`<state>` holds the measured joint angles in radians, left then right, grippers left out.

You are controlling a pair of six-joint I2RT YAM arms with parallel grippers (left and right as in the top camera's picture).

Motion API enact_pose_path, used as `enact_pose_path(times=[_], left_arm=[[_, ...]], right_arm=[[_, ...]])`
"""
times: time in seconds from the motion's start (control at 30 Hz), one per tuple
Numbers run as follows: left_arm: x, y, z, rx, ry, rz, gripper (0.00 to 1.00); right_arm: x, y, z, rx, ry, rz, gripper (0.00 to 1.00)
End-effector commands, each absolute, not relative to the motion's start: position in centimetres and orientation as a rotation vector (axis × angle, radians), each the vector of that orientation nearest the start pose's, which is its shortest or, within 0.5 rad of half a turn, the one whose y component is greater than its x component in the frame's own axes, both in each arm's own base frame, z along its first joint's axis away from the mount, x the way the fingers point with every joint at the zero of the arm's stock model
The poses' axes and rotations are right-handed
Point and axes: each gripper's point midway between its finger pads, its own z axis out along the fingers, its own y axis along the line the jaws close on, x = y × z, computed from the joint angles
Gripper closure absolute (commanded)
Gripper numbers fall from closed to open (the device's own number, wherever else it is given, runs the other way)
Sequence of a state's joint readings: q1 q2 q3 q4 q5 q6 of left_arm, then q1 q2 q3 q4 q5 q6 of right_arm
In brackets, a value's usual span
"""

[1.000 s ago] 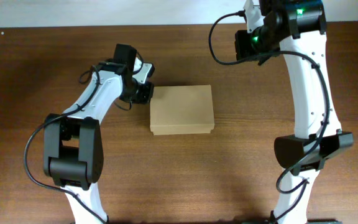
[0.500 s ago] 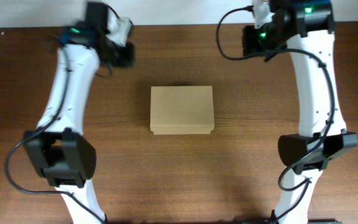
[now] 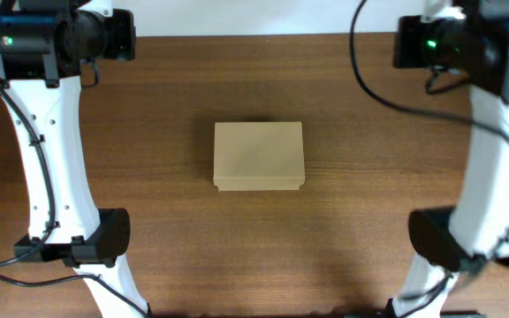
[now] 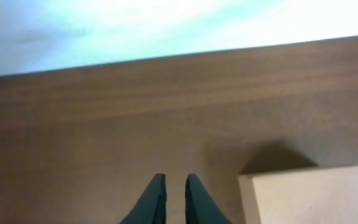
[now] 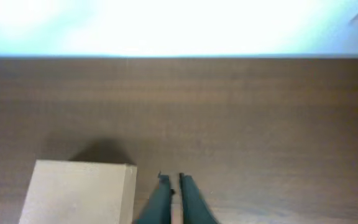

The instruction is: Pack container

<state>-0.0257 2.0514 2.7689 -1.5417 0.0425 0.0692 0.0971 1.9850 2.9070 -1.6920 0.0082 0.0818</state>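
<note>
Left gripper (image 4: 173,200), by the upper-left table edge: jaws pinched nearly together, empty. Cardboard box (image 3: 259,155) sits centre frame on the wooden table (image 3: 175,247), flap lid down flat; looks packed. Right gripper (image 5: 171,199), by the upper-right edge: jaws drawn close, empty. Both are well apart from the box. Likely wrap-up: park clear, don't nudge the box, check the flap seats flush.

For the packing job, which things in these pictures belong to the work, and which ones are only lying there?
Belongs to the job:
- container, a tan cardboard box, lid shut
- left gripper, shut, holding nothing
- right gripper, shut, holding nothing

Only there:
- table, brown wood, bearing the container; no other thing shows
</note>
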Motion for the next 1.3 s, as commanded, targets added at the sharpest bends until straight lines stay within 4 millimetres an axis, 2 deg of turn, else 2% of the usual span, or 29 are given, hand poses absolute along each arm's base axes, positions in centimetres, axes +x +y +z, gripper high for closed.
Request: enact_pose_path(times=[0.0, 0.03, 0.07, 0.1, 1.1, 1.27], left_arm=[[44.9, -1.0, 37.8, 0.127, 2.386, 0.037, 0.68], [44.9, -1.0, 37.8, 0.127, 2.388, 0.037, 0.48], [44.9, -1.0, 37.8, 0.127, 2.39, 0.036, 0.3], [44.9, -1.0, 37.8, 0.127, 2.39, 0.036, 0.01], [44.9, -1.0, 37.7, 0.127, 2.391, 0.036, 0.01], [44.9, -1.0, 37.7, 0.127, 2.391, 0.036, 0.01]], right_arm=[[36.9, 2.1, 46.1, 0.04, 2.206, 0.011, 0.6], [36.6, 2.1, 46.6, 0.04, 2.189, 0.014, 0.42], [36.3, 2.1, 47.0, 0.041, 2.177, 0.016, 0.09], [36.0, 2.1, 47.2, 0.041, 2.169, 0.017, 0.01], [35.6, 2.0, 46.8, 0.04, 2.189, 0.014, 0.01], [34.9, 1.4, 47.7, 0.028, 2.163, -0.028, 0.01]])
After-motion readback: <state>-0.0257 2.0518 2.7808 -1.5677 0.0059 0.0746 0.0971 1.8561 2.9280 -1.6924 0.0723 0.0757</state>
